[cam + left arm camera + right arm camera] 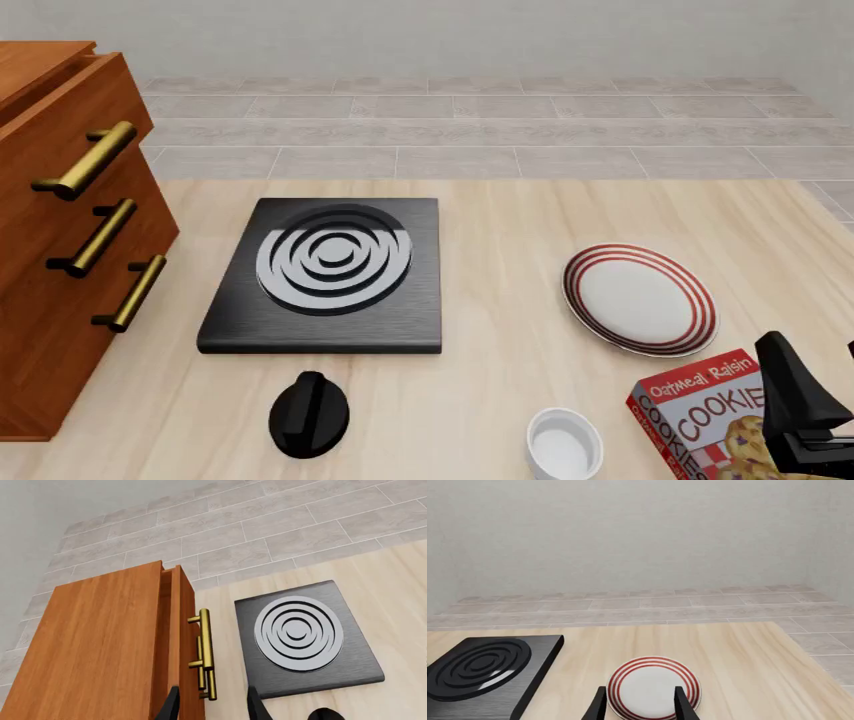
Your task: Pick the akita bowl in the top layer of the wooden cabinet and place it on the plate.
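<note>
Slightly, top layer [60, 110] juts past wooden cabinet [54, 300] front; plate [638, 299] bare.

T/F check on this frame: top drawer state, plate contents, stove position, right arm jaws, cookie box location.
1. The top layer sits slightly pulled out. True.
2. The plate holds the akita bowl. False: it is bare; no akita bowl is visible.
3. The stove lies between the wooden cabinet and the plate. True.
4. The right gripper grips the plate. False: jaws open, holding nothing.
5. The cookie box is in the cabinet. False: it's on the table.
</note>
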Robot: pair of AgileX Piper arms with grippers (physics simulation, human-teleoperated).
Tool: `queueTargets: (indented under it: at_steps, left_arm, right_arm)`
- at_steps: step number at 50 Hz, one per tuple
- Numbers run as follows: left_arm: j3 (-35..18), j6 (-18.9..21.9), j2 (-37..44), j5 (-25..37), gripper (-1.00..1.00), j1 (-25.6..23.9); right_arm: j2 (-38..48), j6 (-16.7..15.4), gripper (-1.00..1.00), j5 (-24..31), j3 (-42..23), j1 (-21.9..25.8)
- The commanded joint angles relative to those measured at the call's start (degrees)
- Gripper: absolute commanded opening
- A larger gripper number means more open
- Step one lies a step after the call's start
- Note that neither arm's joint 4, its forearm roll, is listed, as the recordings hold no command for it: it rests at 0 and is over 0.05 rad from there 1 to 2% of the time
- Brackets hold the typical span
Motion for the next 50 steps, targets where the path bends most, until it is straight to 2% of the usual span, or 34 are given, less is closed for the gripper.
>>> queueTargets:
  at_steps: [1,8,17,21,29,36,37,38,42,50]
  left_arm:
    - [-1.0,-0.3,2.1,3.3,1.0,0.6]
    - [-3.2,1.4,3.7,5.5,1.0,2.1]
    - [-7.8,0.3,6.5,9.8,1.0,2.3]
    - [-7.8,1.6,6.9,9.9,1.0,3.6]
    - [-11.2,4.2,9.3,11.0,1.0,7.2]
    - [-11.3,4.8,9.7,11.3,1.0,8.3]
    - [-11.5,2.9,10.5,12.1,1.0,7.9]
    - [-11.4,2.6,10.6,12.4,1.0,7.9]
    - [-11.0,4.1,10.4,11.9,1.0,9.1]
    - [-9.6,3.6,10.7,11.9,1.0,9.8]
  right_arm:
    - [0.0,0.1,1.0,0.0,-0.1,0.1]
    - [0.0,0.1,1.0,0.0,-0.1,0.0]
    - [0.0,0.1,1.0,0.0,-0.2,0.1]
    - [0.0,0.1,1.0,0.1,-0.2,0.1]
    - [0.0,0.1,1.0,0.1,-0.2,0.2]
    - [0.0,0.1,1.0,0.0,-0.2,0.2]
    - [0.0,0.1,1.0,0.0,-0.2,0.2]
    - [0.0,0.1,1.0,0.0,-0.2,0.2]
    - [0.0,0.0,1.0,0.0,-0.2,0.2]
    - [0.0,-0.1,1.0,0.0,-0.2,0.3]
